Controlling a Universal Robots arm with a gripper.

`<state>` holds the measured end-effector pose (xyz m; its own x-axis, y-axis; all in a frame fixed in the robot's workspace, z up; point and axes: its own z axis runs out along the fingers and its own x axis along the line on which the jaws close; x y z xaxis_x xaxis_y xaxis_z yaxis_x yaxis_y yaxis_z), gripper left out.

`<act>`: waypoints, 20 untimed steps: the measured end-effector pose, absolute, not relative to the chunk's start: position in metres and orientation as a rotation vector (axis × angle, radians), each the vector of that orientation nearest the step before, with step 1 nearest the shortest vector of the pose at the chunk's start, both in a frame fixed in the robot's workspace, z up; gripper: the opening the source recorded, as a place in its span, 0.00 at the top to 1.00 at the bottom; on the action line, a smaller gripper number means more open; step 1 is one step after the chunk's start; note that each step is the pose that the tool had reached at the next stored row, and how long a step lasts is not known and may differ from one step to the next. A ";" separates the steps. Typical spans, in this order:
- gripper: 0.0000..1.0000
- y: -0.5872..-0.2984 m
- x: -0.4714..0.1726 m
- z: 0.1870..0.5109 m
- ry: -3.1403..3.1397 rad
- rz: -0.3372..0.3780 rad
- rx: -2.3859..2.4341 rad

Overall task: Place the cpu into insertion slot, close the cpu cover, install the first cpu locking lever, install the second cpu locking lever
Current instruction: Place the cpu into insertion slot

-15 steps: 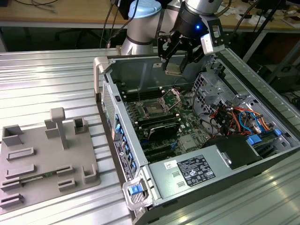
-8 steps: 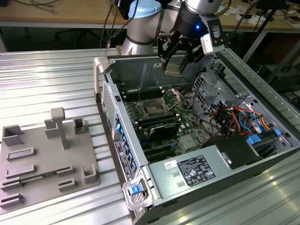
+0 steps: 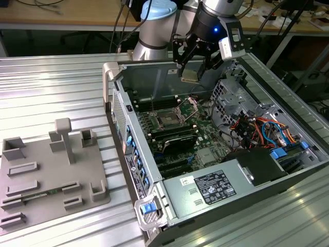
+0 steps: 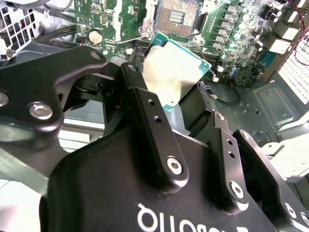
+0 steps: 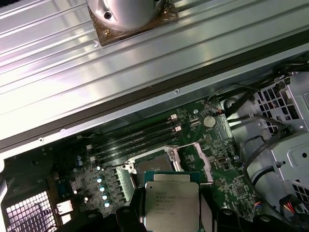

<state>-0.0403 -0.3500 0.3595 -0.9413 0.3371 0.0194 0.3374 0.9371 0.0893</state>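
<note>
Your claw (image 4: 169,92) is clamped on the cpu (image 4: 176,67) by its edges, holding it in the air above the motherboard (image 4: 116,24), short of the open insertion slot (image 4: 176,14). Risks: a thin edge grip may let the chip slip, and any skew on descent could bend socket pins or clip the raised cpu cover (image 3: 188,106).

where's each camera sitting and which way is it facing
Exterior view: off the arm, above the open computer case, looking into it; shows the arm and gripper holding the cpu.
Second wrist view: behind the gripper's fingers, looking along them past the cpu to the insertion slot.
First wrist view: on the wrist, facing the motherboard, gripper parts flanking the cpu.
Shared: both wrist views show the cpu and insertion slot.
</note>
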 end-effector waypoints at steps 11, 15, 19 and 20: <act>0.45 -0.350 -0.040 0.359 -3.086 -0.143 -0.552; 0.45 -0.350 -0.040 0.359 -3.084 -0.144 -0.565; 0.45 -0.350 -0.040 0.359 -3.080 -0.144 -0.593; 0.45 -0.350 -0.040 0.359 -3.078 -0.144 -0.600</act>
<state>-0.0403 -0.3500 0.3594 -0.9269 0.3747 0.0194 0.3749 0.9228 0.0893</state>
